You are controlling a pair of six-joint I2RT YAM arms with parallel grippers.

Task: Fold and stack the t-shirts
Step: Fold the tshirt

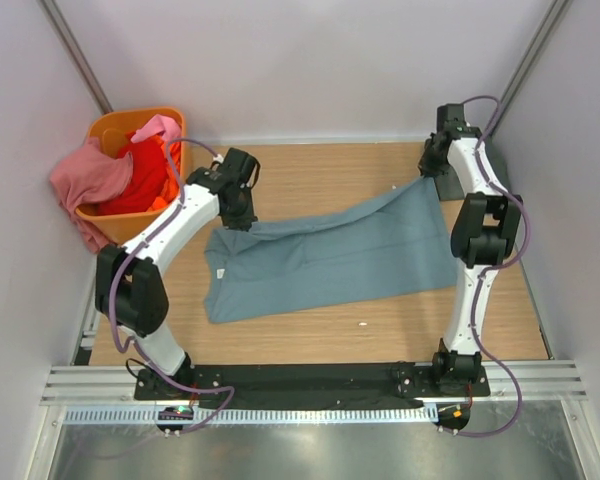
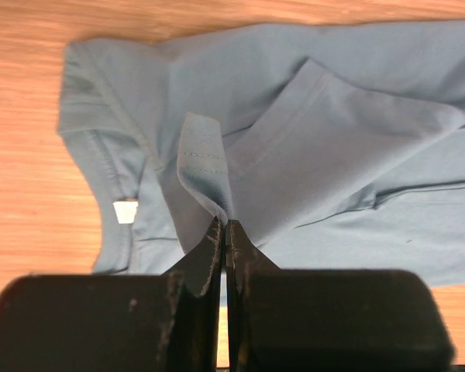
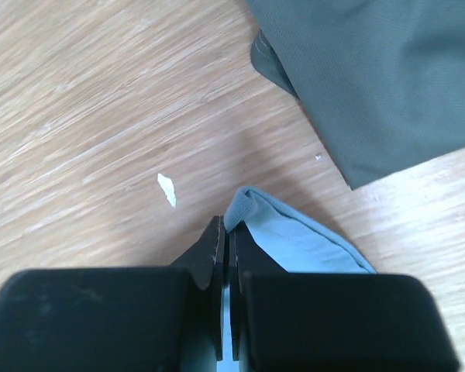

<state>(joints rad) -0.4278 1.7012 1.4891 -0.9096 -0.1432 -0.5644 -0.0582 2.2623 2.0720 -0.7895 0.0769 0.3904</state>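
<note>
The blue-teal t-shirt (image 1: 340, 260) lay spread across the middle of the desk (image 1: 310, 170), running from the left side up toward the far right corner. It was pulled long because each arm had pinched one end.

The left gripper (image 2: 225, 229) had its jaws pressed together on a small raised fold of hem. This was near the collar end, just beside the white neck label (image 2: 125, 211), and the cloth rose off the wood there. The right gripper (image 3: 226, 225) was likewise clamped on a rolled edge of the same pale blue cloth, near the far right corner. The two holds likely served to stretch the shirt flat before a fold.

A grey-green cloth (image 3: 387, 77) lay just beyond the right fingers. It was probably another shirt, though too little of it showed to be sure.

The pink shirt (image 1: 90, 175) and the red shirt (image 1: 145, 180) sat in the orange basket (image 1: 108, 125) at the far left corner, not yet folded.
</note>
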